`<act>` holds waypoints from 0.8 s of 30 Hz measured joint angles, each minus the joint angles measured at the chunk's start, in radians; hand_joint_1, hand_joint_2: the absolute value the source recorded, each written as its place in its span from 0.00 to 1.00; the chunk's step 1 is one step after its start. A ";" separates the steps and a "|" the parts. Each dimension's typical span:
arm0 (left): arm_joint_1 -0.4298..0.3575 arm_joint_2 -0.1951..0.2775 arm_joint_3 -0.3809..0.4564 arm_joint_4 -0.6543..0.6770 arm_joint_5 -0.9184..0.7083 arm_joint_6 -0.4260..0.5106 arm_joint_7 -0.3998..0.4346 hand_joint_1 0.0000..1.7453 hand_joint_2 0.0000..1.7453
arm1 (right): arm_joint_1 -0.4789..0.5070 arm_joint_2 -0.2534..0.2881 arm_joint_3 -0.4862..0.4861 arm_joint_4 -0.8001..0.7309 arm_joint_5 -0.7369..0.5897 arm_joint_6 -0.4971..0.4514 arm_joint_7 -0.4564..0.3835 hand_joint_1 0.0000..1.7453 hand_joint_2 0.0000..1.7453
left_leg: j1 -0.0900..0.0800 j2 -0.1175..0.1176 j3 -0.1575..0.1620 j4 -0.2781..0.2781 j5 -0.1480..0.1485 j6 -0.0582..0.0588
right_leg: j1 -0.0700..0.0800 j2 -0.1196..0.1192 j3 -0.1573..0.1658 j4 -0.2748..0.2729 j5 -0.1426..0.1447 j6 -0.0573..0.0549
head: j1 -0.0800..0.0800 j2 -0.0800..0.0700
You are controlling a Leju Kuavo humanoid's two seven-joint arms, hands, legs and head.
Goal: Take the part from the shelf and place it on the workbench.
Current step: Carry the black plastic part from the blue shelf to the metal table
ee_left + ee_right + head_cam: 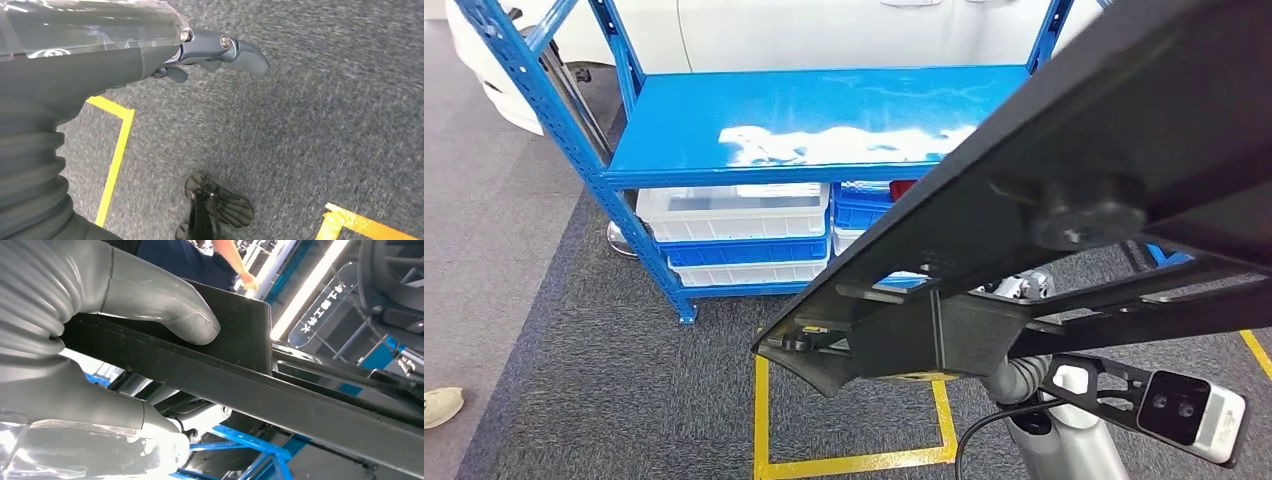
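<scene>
Part [1024, 230], a long black panel, slants across the blue shelf [824, 110], clamped by the right hand [100, 340]. Left hand [210, 55] hangs empty, fingers loosely apart, over carpet.

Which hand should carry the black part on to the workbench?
Right. The right hand already grips the black part, thumb pressed on its flat face. The left hand hangs over the carpet, holding nothing.

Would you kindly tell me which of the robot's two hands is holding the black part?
The right hand: its thumb presses on the black part. The left hand hangs over the carpet, holding nothing.
</scene>
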 joint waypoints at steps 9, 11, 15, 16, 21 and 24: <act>0.000 -0.001 -0.003 0.000 -0.054 0.059 0.047 0.00 1.00 | -0.015 -0.014 -0.009 -0.012 0.015 -0.066 0.028 1.00 1.00 | -0.007 0.072 -0.013 -0.017 0.019 0.044 | -0.008 -0.032 -0.137 0.272 -0.129 0.042 | 0.000 0.000; 0.000 -0.002 -0.010 0.000 -0.066 0.077 0.056 0.00 1.00 | -0.005 -0.015 -0.009 -0.025 0.024 -0.077 0.036 1.00 1.00 | -0.009 0.092 -0.014 -0.017 0.019 0.044 | -0.008 -0.038 -0.120 0.255 -0.104 0.039 | 0.000 0.000; 0.001 -0.013 -0.022 0.000 -0.087 0.103 0.055 0.00 1.00 | 0.009 -0.015 -0.005 -0.053 0.066 -0.082 0.020 1.00 1.00 | -0.015 0.126 -0.008 -0.017 0.016 0.035 | 0.009 -0.108 0.012 0.010 -0.018 0.009 | 0.000 0.000; 0.001 -0.015 -0.024 0.000 -0.088 0.104 0.052 0.00 1.00 | 0.011 -0.015 -0.003 -0.058 0.076 -0.084 0.012 1.00 1.00 | -0.016 0.135 -0.007 -0.018 0.016 0.030 | 0.014 -0.115 0.017 -0.006 -0.018 0.002 | 0.000 0.000; -0.001 -0.025 -0.031 0.000 -0.078 0.121 0.044 0.00 1.00 | 0.027 -0.012 0.010 -0.095 0.102 -0.080 -0.011 1.00 1.00 | -0.014 0.103 -0.024 0.039 -0.032 0.005 | 0.004 -0.064 0.019 -0.029 0.002 -0.027 | 0.000 0.000; 0.005 -0.026 -0.031 0.000 -0.072 0.132 0.043 0.00 1.00 | 0.027 0.004 0.030 -0.104 0.112 -0.071 -0.015 1.00 1.00 | -0.012 0.059 -0.110 0.229 -0.120 -0.001 | 0.004 -0.028 0.013 -0.027 0.006 -0.033 | 0.000 0.000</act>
